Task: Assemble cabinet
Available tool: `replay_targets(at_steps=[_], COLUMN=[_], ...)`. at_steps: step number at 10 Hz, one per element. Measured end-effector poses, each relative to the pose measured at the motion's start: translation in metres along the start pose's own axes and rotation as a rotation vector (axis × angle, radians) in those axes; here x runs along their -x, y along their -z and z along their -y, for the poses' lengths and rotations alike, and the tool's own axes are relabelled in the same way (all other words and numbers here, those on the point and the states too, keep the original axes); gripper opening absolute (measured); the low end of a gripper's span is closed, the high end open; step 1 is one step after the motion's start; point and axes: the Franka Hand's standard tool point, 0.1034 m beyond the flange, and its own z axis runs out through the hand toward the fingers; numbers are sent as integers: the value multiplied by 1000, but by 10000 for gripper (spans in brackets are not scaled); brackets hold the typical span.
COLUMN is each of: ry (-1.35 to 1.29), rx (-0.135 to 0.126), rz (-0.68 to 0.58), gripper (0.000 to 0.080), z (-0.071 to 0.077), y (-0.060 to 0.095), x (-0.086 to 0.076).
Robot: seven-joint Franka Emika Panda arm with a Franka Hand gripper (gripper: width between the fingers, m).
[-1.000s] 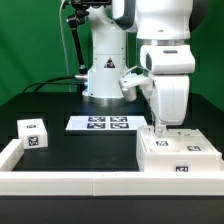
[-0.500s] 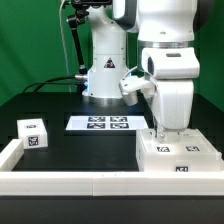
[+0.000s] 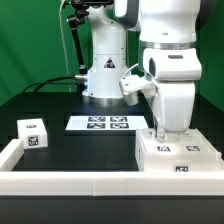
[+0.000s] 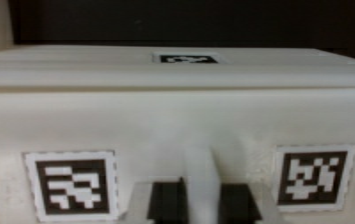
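**Item: cabinet** (image 3: 186, 158) (image 4: 174, 110). A large white plastic box frame.

**Location:** It rests on the black surface (image 3: 60, 105) at the near corner on the exterior view's right, just inside the low white border rail (image 3: 60, 181).

**Appearance:**
- Matte white, blocky and square-edged.
- It carries black-and-white square tags. Several show on its upper face in the exterior view.
- In the wrist view, two tags flank the middle of the facing side and a third sits on the face beyond.
- Its openings cannot be made out from either view.

**Hand** (image 3: 163, 130) (image 4: 204, 202):
- It points straight down onto the cabinet's far edge.
- The dark fingers (image 4: 169, 205) stand close together, with a thin white strip between them.
- They pinch that strip.

**Other parts:**
- A small white box (image 3: 33, 133) with a tag stands near the edge on the exterior view's left, well apart from the cabinet.
- The marker board (image 3: 100, 123) lies mid-surface in front of the robot's base.

**Step in hand (judged):** The hand is fitting a tagged door panel into the frame.

**Handling advice:**
- Centre the fingers on the strip between the two tags.
- Close squarely so the panel does not twist.
- Move slowly and keep it low, because the panel is held by a narrow grip and may pivot or slip.
- Keep it in line with the frame so a corner does not catch.
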Motion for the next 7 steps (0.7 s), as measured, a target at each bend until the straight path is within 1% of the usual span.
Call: replay_targets(at_steps=[1,2,3,4,5,6,7], ry=[0,2,2,0,-10,-47,-123], rx=[10,10,16,34,56,75,103], rz=[-1,0,0,0,1,1,0], gripper=[70,121,121,334,469,469,650], z=[1,2,2,3,7,12,21], y=[0,1,3,6,11,15,22], x=[0,1,1,2,6,11,17])
